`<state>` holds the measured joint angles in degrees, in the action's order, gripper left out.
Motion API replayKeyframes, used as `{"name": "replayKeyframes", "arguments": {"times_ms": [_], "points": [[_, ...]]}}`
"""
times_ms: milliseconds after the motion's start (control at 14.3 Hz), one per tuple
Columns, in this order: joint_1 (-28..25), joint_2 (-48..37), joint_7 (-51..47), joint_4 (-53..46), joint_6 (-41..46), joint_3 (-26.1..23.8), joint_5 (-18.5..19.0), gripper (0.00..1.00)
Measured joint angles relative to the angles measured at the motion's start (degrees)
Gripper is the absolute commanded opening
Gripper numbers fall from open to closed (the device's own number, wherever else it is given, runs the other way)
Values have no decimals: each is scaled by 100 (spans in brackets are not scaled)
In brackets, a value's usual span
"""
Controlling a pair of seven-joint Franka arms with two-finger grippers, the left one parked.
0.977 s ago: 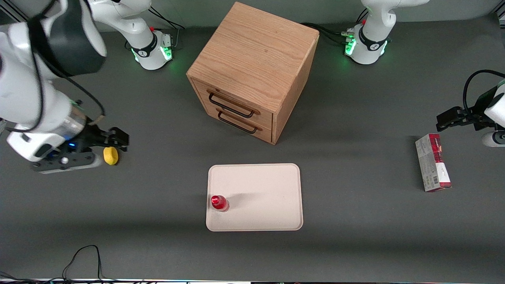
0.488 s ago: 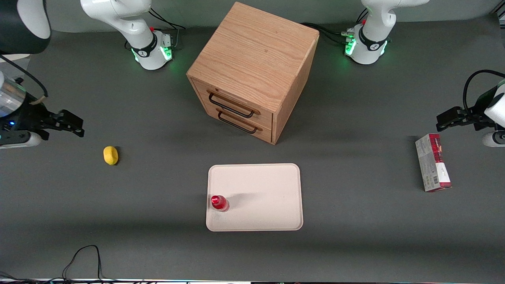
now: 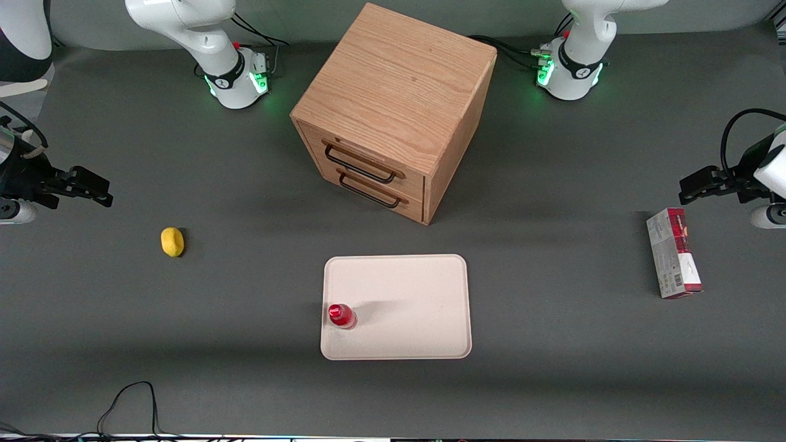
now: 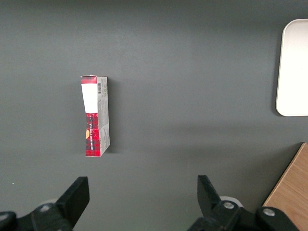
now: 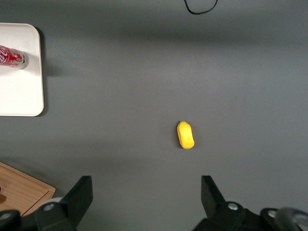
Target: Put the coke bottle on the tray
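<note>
The coke bottle (image 3: 341, 316) stands upright on the cream tray (image 3: 405, 307), close to the tray edge that faces the working arm's end. The right wrist view also shows the coke bottle (image 5: 13, 57) on the tray (image 5: 21, 91). My gripper (image 3: 92, 189) hovers high at the working arm's end of the table, well away from the tray. In the right wrist view the gripper (image 5: 147, 190) is open, with nothing between its fingers, and the yellow lump on the grey table below.
A yellow lemon-like lump (image 3: 172, 241) lies on the table near my gripper. A wooden two-drawer cabinet (image 3: 393, 110) stands farther from the front camera than the tray. A red-and-grey carton (image 3: 673, 261) lies toward the parked arm's end.
My gripper has pulled up and away from the yellow lump toward the working arm's end of the table. The bottle and tray have not moved.
</note>
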<state>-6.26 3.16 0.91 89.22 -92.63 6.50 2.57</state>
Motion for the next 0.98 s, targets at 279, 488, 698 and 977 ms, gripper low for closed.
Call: {"name": "replayKeyframes", "arguments": {"times_ms": [279,488,698,977], "points": [[0,-26,-1,-6,65,88,0,100],[0,-28,-1,-6,77,115,0,100],[-3,-28,-1,-7,184,115,-8,100],[-13,-29,-1,-8,370,113,-263,100]]}}
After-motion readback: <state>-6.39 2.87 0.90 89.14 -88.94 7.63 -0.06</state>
